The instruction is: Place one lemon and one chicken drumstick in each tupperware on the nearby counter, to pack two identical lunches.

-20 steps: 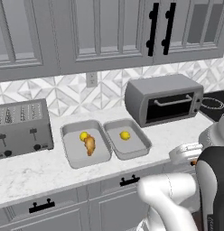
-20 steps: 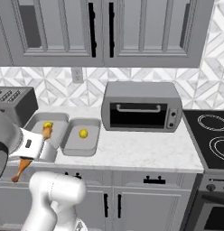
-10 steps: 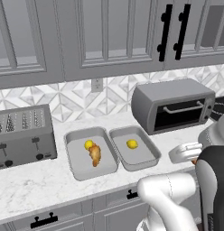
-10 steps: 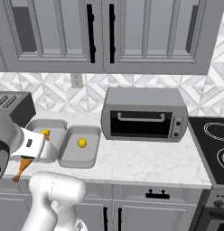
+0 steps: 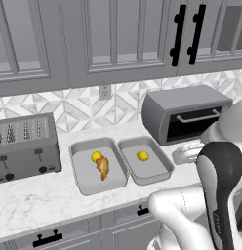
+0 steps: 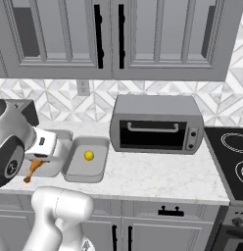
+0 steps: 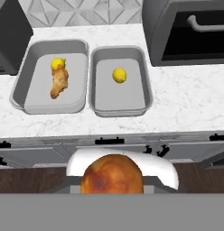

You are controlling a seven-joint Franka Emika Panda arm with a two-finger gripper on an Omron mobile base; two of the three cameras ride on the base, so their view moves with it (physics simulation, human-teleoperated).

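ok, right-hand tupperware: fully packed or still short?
Still short. The right tupperware holds one lemon only; the second drumstick is in the gripper, off the counter.

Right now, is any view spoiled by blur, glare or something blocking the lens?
Left base view: sharp, even light, but the arm hides the counter's right end. Right base view: no glare; the arm covers one tupperware. Hand view: crisp, though the held drumstick looms at the bottom.

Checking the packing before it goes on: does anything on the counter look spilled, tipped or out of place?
Nothing stands out. Both tubs sit flat on the counter: the left tub holds a lemon and a drumstick, the right tub just a lemon.
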